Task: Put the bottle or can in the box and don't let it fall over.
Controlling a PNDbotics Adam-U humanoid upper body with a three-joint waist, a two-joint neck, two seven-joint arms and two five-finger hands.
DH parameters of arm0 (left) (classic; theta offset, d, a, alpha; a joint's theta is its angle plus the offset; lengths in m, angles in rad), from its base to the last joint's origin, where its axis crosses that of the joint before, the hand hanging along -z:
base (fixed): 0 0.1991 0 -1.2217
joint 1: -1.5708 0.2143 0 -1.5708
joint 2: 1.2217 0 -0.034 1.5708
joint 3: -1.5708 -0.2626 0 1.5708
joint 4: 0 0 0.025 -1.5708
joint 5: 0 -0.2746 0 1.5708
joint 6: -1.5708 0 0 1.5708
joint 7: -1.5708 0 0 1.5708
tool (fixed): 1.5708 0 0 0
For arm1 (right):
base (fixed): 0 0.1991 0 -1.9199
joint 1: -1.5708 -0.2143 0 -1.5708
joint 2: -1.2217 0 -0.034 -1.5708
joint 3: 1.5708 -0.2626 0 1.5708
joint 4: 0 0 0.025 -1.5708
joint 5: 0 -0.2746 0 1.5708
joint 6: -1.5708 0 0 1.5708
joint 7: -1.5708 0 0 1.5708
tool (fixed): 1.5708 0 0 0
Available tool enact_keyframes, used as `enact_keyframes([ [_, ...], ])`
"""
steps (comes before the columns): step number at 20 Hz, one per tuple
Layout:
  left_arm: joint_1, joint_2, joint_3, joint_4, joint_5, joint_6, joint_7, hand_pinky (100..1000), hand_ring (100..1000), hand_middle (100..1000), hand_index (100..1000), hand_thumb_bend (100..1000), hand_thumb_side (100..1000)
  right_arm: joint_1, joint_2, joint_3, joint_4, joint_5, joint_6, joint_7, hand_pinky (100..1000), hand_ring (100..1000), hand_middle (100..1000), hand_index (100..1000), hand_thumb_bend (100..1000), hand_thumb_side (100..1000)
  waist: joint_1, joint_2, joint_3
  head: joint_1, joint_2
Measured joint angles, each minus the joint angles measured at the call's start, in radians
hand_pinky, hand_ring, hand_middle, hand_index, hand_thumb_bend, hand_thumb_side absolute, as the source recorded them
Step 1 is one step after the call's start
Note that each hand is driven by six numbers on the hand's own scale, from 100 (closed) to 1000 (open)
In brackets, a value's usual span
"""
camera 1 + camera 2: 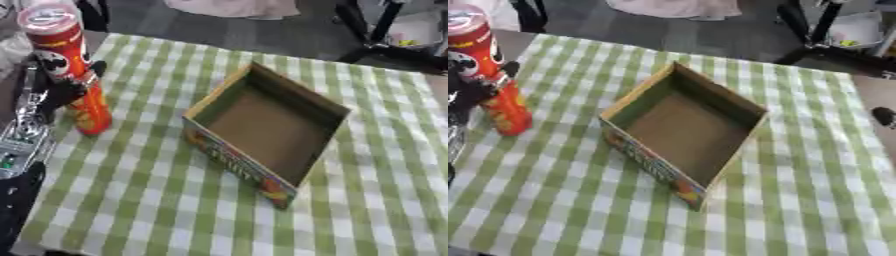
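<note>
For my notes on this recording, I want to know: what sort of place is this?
Probably a lab or workshop staged as a kitchen table. A green checked tablecloth covers the table, with an open cardboard box on it, and black equipment stands rise from a grey floor beyond.

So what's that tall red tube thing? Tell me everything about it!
The red can is a tall, thin tube, like a crisp can, with a pale lid on top and a cartoon face printed near the top. Its lower part looks orange. It stands upright, leaning slightly, at the left edge of the green checked tablecloth, left of the empty cardboard box and not touching it. The left robot hand curls around its middle.
</note>
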Motion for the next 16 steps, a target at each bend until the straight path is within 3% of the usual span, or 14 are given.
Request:
enact_keyframes([
  [16, -0.093, -0.002, -0.05, -0.111, 0.036, 0.114, 0.001, 258, 113, 193, 208, 100, 100, 0.001, 0.0, 0.0, 0.0, 0.0, 0.005, -0.001, 601, 824, 855, 771, 682, 135, 0.021, -0.016, -0.005, -0.024, 0.013],
])
